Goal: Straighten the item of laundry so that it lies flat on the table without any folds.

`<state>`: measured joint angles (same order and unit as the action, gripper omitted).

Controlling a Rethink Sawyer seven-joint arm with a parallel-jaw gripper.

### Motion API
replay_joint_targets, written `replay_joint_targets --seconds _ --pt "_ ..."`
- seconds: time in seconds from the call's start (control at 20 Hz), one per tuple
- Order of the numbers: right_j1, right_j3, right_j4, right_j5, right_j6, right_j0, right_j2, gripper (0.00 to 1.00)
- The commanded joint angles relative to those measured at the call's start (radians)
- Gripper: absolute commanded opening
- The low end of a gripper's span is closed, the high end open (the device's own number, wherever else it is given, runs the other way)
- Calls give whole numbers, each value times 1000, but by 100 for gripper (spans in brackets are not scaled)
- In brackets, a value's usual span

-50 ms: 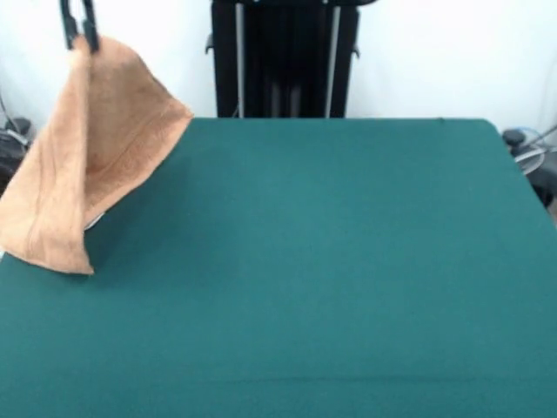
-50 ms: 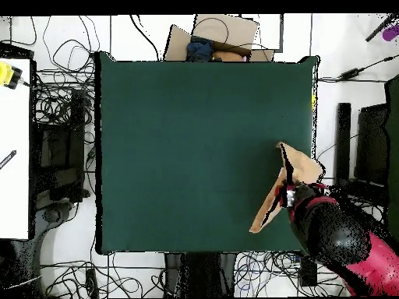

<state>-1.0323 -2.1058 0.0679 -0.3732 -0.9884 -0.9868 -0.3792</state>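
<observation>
The table (image 1: 331,287), covered in dark green cloth, fills the near part of the front view, and most of its surface is bare. At its left edge in that view a light orange-tan towel (image 1: 83,165) is held up by one corner, so that it hangs as a draped, tent-like shape with a long fold running down its middle. Its lower edge is seen resting on the table and reaching to the table's left edge. The top corner is pinched between the closed black fingers of the gripper (image 1: 80,33), which enters from the top edge. In the overhead view the towel (image 2: 290,183) is seen near the right edge of the table (image 2: 195,140), below the red and black arm (image 2: 343,241), with the gripper (image 2: 291,195) directly over the cloth
</observation>
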Motion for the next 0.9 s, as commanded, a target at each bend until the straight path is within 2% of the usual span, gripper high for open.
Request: replay_joint_targets --seconds 0.05,0.15,0.35,0.5,0.9 --pt "251 -32 90 203 -206 116 43 0" --pt "319 -39 89 313 -234 124 42 0" --pt "363 -51 67 400 -288 174 48 0" --pt "338 -79 28 428 -321 223 56 0" --pt "180 -186 -123 420 -410 361 79 0"
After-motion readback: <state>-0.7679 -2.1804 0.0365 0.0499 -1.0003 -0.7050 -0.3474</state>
